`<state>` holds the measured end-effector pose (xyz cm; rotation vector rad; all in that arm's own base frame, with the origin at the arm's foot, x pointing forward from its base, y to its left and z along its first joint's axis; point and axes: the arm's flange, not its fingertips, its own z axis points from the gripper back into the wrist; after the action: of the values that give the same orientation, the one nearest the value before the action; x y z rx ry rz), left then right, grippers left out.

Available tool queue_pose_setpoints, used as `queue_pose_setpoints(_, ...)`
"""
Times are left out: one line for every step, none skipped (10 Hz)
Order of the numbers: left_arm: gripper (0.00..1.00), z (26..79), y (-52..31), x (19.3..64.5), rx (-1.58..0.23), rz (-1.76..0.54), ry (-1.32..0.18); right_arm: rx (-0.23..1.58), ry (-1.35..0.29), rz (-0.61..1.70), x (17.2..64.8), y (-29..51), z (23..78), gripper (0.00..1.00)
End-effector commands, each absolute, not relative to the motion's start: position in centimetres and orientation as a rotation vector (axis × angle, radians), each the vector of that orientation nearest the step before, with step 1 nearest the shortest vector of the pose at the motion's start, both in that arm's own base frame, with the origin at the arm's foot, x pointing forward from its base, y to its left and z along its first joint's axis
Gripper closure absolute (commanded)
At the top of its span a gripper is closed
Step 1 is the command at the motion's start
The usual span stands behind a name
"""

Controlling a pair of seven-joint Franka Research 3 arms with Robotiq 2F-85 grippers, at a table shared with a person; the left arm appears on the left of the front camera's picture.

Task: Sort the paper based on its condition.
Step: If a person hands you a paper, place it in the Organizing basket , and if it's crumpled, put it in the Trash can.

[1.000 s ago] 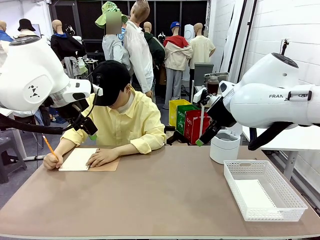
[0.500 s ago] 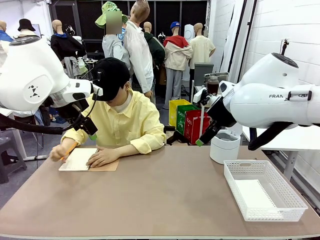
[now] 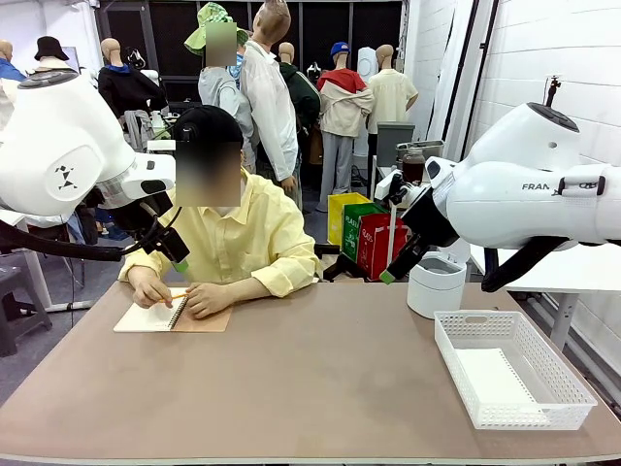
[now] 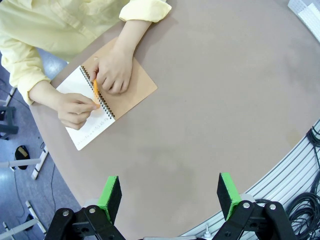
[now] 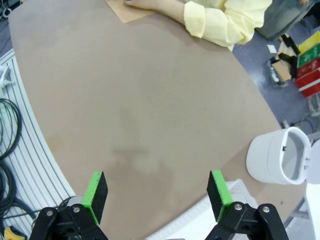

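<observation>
Since a second ago the person's hand [image 3: 150, 288] with the orange pencil [image 4: 95, 91] has slid in from the table's edge onto the open page, and the head has come up; our two arms have not shifted. We see the other hand [image 4: 114, 71] pressing down on the spiral notebook [image 3: 160, 314], which lies at the far left of the table [image 3: 320, 388], right in front of the person.

No loose paper lies on the table for us to sort. What paper we see is the white page [image 4: 90, 118] in the notebook, bound and under the person's hands. A white basket [image 3: 511, 369] sits at our right with something flat and white in its bottom, and a white bin [image 3: 436, 284] stands just behind it.

Our left gripper [image 4: 170, 192] hangs high over the table, jaws wide apart and empty. Our right gripper [image 5: 158, 194] likewise hovers with its jaws spread and nothing between them.

We judge a torn-out sheet will be very light, limp and easily creased, hard to lift flat off the table; we'd pinch it at an edge. A crumpled ball should be springy and easier, gripped across its middle.
</observation>
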<state>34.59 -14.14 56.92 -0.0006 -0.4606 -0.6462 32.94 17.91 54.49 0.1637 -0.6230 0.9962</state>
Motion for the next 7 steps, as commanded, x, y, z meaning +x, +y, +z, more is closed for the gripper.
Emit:
queue_pose_setpoints(0.0,57.0,-14.05,34.61,-0.004,-0.647,-0.462,0.167,-0.61,1.003,33.12,18.12,54.63,0.0)
queue_pose_setpoints(0.0,57.0,-14.05,34.61,-0.004,-0.647,-0.462,0.167,-0.61,1.003,33.12,18.12,54.63,0.0)
queue_pose_setpoints(0.0,57.0,-14.05,34.61,-0.004,-0.647,-0.462,0.167,-0.61,1.003,33.12,18.12,54.63,0.0)
queue_pose_setpoints(0.0,57.0,-14.05,34.61,-0.004,-0.647,-0.462,0.167,-0.61,1.003,33.12,18.12,54.63,0.0)
queue_pose_setpoints(0.0,57.0,-14.05,34.61,-0.004,-0.647,-0.462,0.167,-0.61,1.003,33.12,18.12,54.63,0.0)
queue_pose_setpoints(0.0,57.0,-14.05,34.61,-0.004,-0.647,-0.462,0.167,-0.61,1.003,33.12,18.12,54.63,0.0)
queue_pose_setpoints(0.0,57.0,-14.05,34.61,-0.004,-0.647,-0.462,0.167,-0.61,1.003,33.12,18.12,54.63,0.0)
